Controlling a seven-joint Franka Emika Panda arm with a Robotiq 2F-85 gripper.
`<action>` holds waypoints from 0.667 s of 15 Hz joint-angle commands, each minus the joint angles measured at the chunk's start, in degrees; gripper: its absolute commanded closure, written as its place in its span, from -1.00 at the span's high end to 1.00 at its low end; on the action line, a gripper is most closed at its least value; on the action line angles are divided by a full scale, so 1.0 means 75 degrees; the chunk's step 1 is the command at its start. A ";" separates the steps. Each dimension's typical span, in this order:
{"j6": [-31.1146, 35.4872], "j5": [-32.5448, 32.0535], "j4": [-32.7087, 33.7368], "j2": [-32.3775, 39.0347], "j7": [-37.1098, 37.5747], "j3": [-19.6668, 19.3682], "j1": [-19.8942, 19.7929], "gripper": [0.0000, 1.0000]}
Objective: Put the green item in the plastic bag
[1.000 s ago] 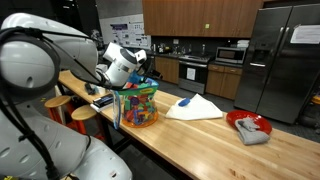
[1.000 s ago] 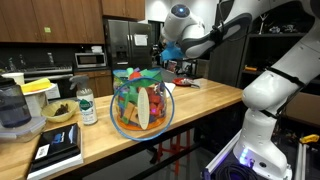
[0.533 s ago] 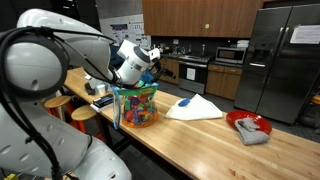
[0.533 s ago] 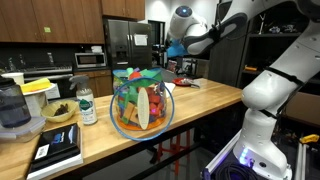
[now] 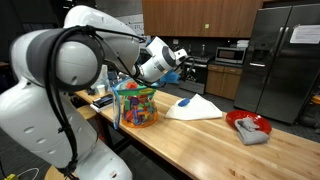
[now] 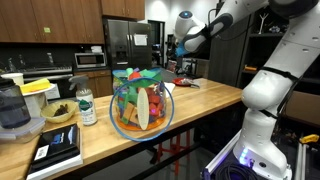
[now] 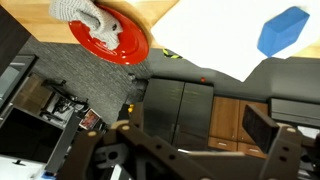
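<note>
The plastic bag stands on the wooden table, full of multicoloured pieces; it also shows in an exterior view. Bright green pieces sit at its top, and I cannot single out the green item among them. My gripper hangs in the air above the table, past the bag towards the white cloth, well above both; it also shows in an exterior view. In the wrist view the jaws are spread wide with nothing between them.
A white cloth with a small blue piece lies beyond the bag; both show in the wrist view. A red bowl holds a grey cloth. A bottle, a bowl and a book stand beside the bag.
The gripper has moved from just above the bag's mouth away towards the white cloth. The bag and other objects have not moved.
</note>
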 commanded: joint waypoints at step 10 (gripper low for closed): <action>-0.1789 0.4296 0.1768 0.1788 -0.7389 -0.0912 0.1139 1.00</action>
